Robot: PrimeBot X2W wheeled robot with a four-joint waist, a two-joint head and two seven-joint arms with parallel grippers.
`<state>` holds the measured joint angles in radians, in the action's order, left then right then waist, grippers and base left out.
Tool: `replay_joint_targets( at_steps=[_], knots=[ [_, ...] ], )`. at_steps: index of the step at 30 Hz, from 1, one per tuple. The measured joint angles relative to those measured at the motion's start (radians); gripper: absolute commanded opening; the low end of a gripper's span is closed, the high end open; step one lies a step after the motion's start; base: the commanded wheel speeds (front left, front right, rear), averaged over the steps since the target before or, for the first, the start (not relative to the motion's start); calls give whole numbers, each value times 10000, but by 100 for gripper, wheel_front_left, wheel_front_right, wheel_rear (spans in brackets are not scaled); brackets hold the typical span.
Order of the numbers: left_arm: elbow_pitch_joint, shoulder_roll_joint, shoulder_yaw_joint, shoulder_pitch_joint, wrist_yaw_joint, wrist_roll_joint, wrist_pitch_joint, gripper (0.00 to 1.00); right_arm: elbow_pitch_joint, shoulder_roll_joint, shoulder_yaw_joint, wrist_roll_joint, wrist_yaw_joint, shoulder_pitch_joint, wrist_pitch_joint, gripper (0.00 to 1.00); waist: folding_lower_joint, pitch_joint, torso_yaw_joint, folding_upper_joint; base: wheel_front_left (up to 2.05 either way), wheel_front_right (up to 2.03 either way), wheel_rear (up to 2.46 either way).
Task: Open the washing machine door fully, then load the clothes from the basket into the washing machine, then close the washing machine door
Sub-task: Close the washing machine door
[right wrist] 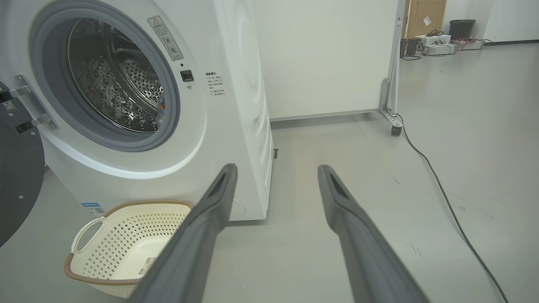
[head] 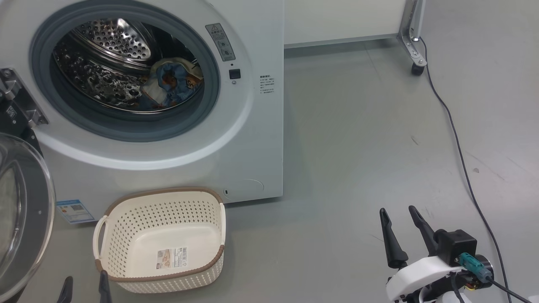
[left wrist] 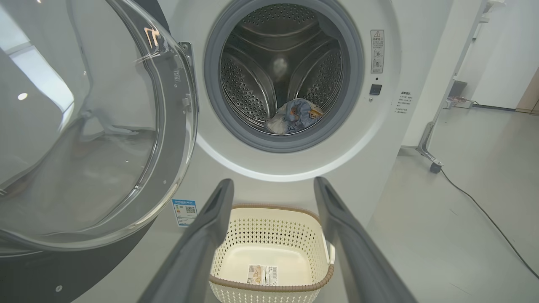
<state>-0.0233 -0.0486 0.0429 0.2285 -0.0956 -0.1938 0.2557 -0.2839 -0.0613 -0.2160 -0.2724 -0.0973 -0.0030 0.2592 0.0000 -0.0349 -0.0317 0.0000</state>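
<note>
The white washing machine stands with its round door swung wide open to the left, glass bowl facing out. The clothes, a blue and beige bundle, lie inside the steel drum, also seen as clothes low in the drum. The cream basket sits on the floor before the machine, holding nothing but its label sticker. My left gripper is open just left of the basket's near corner. My right gripper is open over bare floor, far right of the basket.
A black cable runs across the grey floor on the right. A metal frame leg with a caster stands at the back right beside a white panel. The open door takes up the space left of the machine.
</note>
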Motion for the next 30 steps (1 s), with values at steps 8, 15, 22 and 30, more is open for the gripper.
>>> replay_joint_targets(
  at_steps=[8,15,22,30],
  knots=[
    [6,13,10,-1,-73,2,0,100,-6,2,19,12,-2,0,0,100,0,-67,93,0,-7,7,0],
    [-4,21,12,0,-77,31,0,100,-8,6,19,102,-6,3,0,100,0,-128,159,0,0,0,0],
    [-125,31,-94,1,-84,134,0,100,10,15,144,104,-65,81,0,100,0,-157,323,0,0,0,0],
    [-173,36,84,0,-61,146,0,100,71,27,205,105,-65,200,0,100,0,-189,746,0,0,0,0]
  ],
)
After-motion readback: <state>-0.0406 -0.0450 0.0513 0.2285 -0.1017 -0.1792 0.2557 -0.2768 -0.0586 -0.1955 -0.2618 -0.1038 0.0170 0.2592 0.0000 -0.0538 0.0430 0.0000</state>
